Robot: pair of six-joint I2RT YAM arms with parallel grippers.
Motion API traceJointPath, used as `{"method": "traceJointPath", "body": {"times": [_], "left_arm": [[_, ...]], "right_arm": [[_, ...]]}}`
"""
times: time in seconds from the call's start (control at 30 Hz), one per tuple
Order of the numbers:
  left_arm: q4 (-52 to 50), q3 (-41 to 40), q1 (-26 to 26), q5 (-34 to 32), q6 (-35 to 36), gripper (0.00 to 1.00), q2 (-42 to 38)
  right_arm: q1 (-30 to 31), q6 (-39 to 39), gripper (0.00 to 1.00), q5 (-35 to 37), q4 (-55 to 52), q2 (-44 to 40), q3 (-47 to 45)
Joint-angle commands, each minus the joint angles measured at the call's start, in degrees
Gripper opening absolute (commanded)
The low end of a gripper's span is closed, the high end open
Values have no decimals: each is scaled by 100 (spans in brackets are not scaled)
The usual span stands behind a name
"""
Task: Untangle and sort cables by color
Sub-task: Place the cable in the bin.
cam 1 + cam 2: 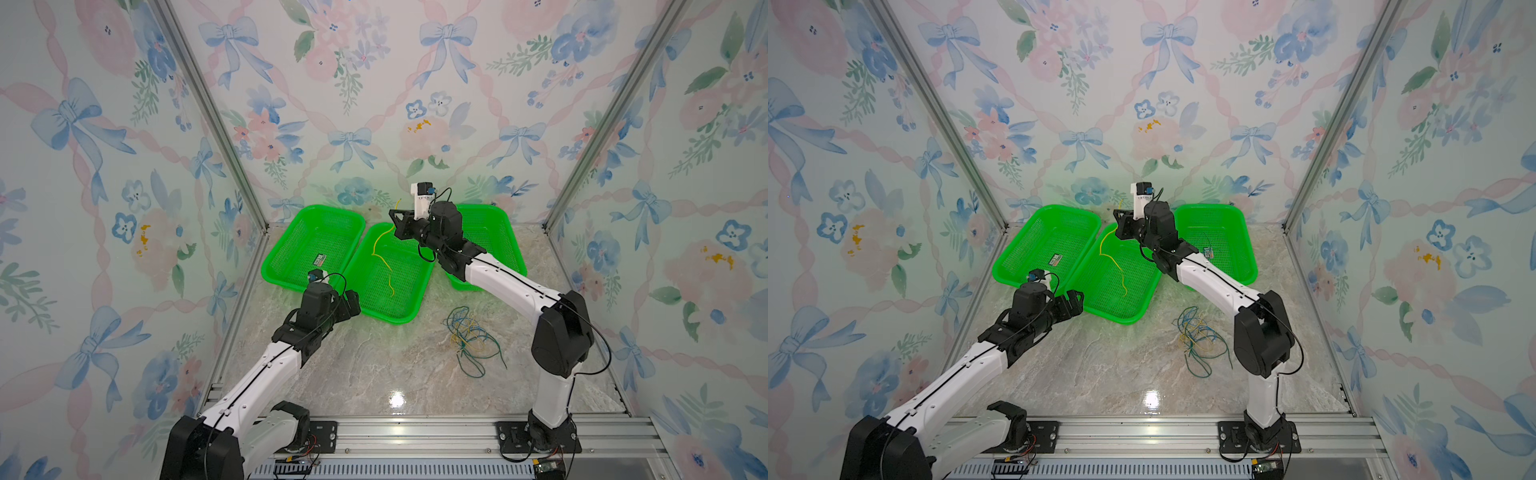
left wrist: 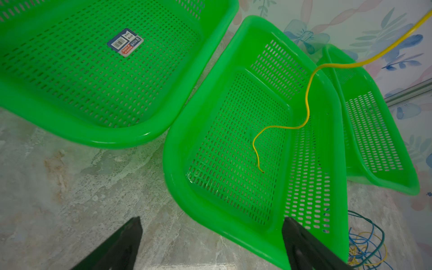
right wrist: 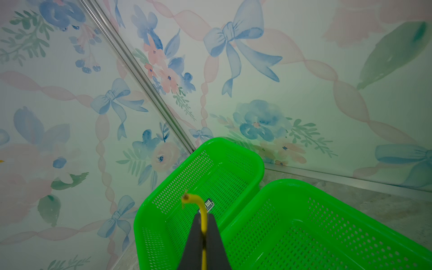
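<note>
My right gripper (image 1: 394,218) (image 3: 203,216) is shut on a yellow cable (image 1: 376,249) (image 3: 203,210) close to its end, high over the back of the middle green basket (image 1: 386,318). The cable hangs down in curls, and its free end lies on that basket's mesh floor (image 2: 259,168). A tangle of yellow, blue and dark green cables (image 1: 469,336) (image 1: 1200,338) lies on the marble table in front of the right basket. My left gripper (image 1: 353,301) (image 2: 211,219) stands open and holds nothing, by the middle basket's front left corner.
Three green mesh baskets stand side by side at the back: the left basket (image 1: 291,232) with a label on its floor, the middle one, and the right basket (image 1: 511,241) partly hidden by my right arm. Flowered walls close in the table on three sides.
</note>
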Motion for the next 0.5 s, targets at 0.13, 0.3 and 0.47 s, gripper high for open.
{"method": "traceJointPath", "body": {"times": [0.13,0.3,0.47], "left_arm": [[-32,-142,30,355,-66,98,46],[-18,-83,-32,798,-66,98,358],[-14,-32,-319,675,-67,98,522]], "right_arm": [[-46,-221,3,-13,-577,954,310],[-59,-312,8,-22,-1384,1572,832],[-59,-358,31,-105,-2056,1590,1145]]}}
